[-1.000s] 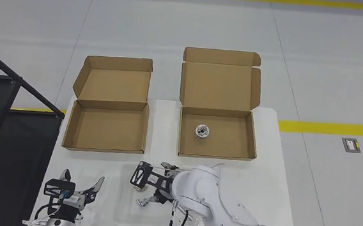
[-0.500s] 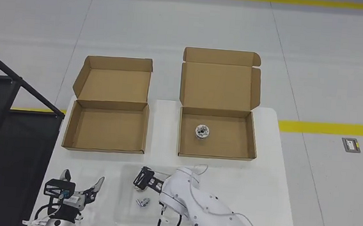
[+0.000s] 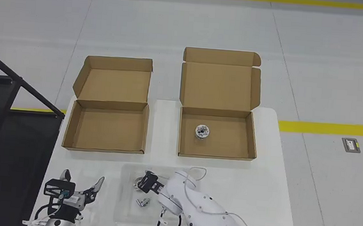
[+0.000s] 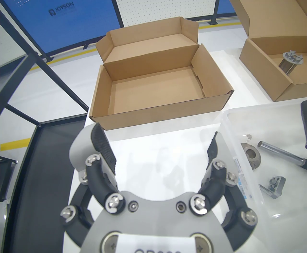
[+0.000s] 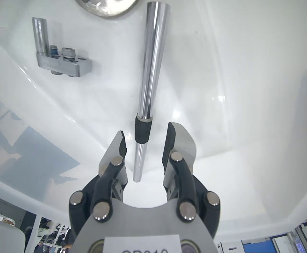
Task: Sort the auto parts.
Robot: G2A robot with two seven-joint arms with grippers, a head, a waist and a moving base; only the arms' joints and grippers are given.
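1. table: white, takes up the lower middle of the top view.
2. left box: open cardboard, lid flap up, left of centre in the top view, at the table's far edge.
3. right box: open cardboard, lid flap up, just right of centre, beside the left box with a gap between them.
4. gear-like part: metal, stands in the right box, in the left half of its floor.
5. clear tray: plastic, lower middle of the top view, nearer the camera than both boxes.
6. rod: shiny metal with a short black sleeve near one end, lies flat on the tray floor.
7. bracket: small grey block with a stub pin and screws, lies in the tray beside the rod, not touching it.
8. round bushing: lies in the tray near the rod's far end; can't tell whether they touch.
9. right gripper: down in the tray, fingers spread to either side of the rod's sleeved end with a gap on both sides, pinching nothing.
10. left gripper: lower left of the top view, over bare table just beside the tray's left rim, fingers spread wide, holding nothing.
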